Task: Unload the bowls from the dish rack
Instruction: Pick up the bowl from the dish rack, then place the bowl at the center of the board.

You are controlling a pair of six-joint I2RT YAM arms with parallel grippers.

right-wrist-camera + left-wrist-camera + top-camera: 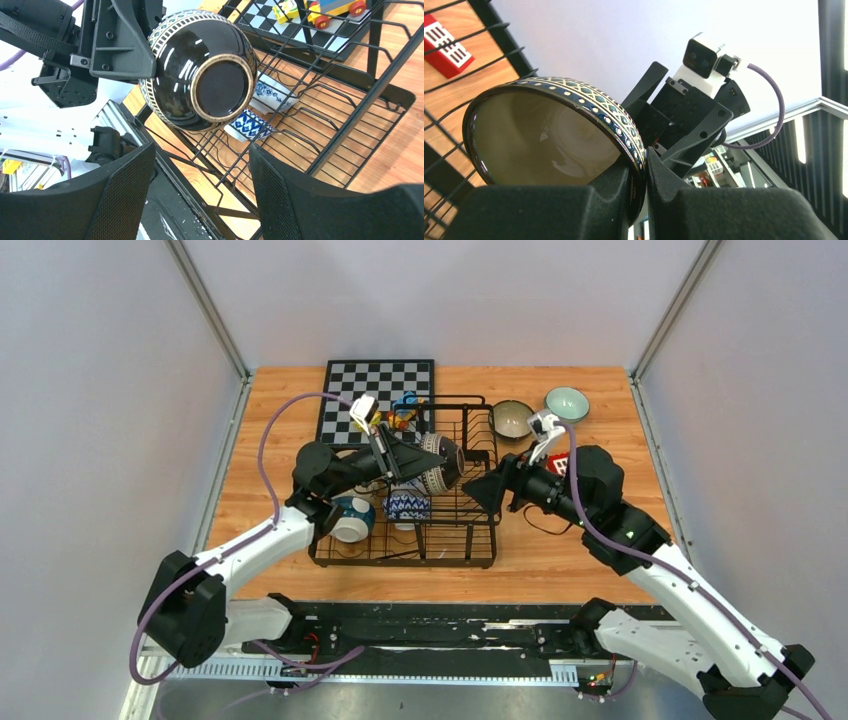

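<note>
On the worktop [560, 570] the dish rack [478, 530] is sitting with a blue-and-white bowl [407, 505] lying inside. Above it, the left hand [644, 170] is clamping the patterned rim of a dark bowl [200, 70], holding it sideways in the air. The right hand [201, 175] is facing the bowl's base, fingers apart, touching nothing.

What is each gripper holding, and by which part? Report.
The left gripper pinches the dark patterned bowl by its rim, one finger inside, one outside. The right gripper is open, holding nothing.
</note>
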